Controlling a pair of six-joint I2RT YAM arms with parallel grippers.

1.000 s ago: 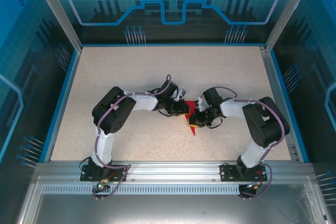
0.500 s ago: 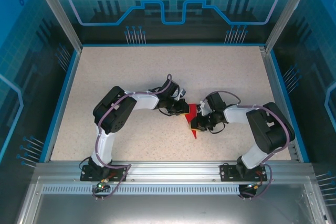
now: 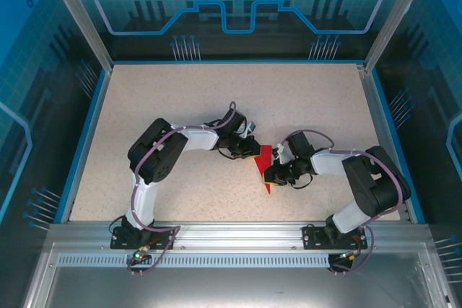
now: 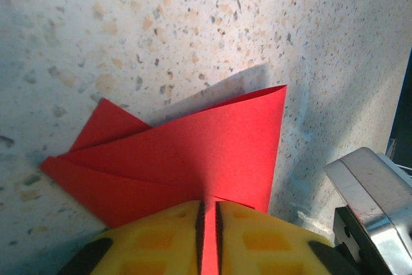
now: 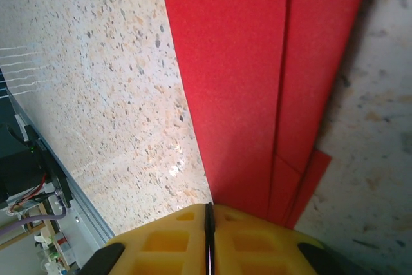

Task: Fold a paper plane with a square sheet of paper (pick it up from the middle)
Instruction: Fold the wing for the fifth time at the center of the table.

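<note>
Red and creased, the paper plane (image 3: 264, 165) sits at the middle of the speckled table (image 3: 180, 99), between my two arms. My left gripper (image 4: 208, 209) is clamped on its edge, a red strip between the yellow fingers (image 4: 161, 243). My right gripper (image 5: 208, 218) is closed tight at the plane's long edge; I cannot tell whether it grips paper.
</note>
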